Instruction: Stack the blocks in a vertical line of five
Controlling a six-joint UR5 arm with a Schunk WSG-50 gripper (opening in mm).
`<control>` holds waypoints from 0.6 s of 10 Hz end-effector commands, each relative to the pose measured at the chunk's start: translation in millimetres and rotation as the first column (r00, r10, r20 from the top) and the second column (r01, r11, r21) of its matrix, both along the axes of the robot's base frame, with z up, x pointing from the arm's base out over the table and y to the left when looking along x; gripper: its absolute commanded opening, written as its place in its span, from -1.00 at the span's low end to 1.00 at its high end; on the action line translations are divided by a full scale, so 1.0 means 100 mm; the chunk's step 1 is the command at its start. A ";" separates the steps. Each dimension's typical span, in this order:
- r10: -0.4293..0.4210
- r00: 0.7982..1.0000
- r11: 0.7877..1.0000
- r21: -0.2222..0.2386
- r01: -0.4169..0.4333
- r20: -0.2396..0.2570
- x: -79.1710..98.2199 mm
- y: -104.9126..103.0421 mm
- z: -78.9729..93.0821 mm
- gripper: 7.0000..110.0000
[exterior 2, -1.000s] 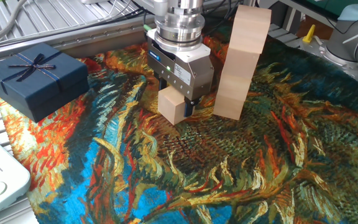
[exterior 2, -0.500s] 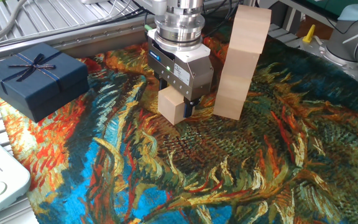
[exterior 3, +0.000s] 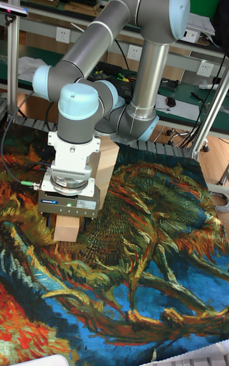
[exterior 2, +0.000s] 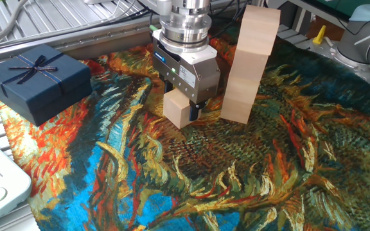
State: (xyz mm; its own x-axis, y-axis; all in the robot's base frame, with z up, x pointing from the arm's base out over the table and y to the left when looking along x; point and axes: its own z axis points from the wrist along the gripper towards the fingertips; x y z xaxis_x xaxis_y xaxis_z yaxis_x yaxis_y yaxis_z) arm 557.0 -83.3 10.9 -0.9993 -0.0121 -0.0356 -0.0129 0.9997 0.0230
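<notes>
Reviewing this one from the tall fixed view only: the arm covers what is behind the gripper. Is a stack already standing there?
Observer: Yes. The fixed view shows an upright stack of pale blocks on the painted cloth. I can't count its seams for sure.
Operator: Does it touch the loose block under the gripper?
Observer: No. The loose block sits on the cloth with a gap between it and the stack. The gripper straddles it, but I can't tell if it is clamped.
Operator: Anything else on the table out of my frame?
Observer: A dark blue gift box with a ribbon bow, at the cloth's far edge, well away from the blocks.
</notes>
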 end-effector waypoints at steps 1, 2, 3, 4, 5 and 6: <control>-0.013 1.000 1.000 0.004 0.013 -0.002 0.01 0.00 0.02 -0.71; -0.015 1.000 1.000 0.003 0.015 -0.004 0.00 0.00 0.02 -0.71; -0.018 1.000 1.000 0.003 0.018 -0.005 0.00 0.00 0.02 -0.71; -0.022 1.000 1.000 0.003 0.022 -0.007 0.00 0.00 0.03 -1.00; -0.029 1.000 1.000 0.003 0.029 -0.010 -0.01 0.00 0.03 -1.00; -0.030 0.999 1.000 0.003 0.030 -0.010 0.00 0.00 0.03 -1.00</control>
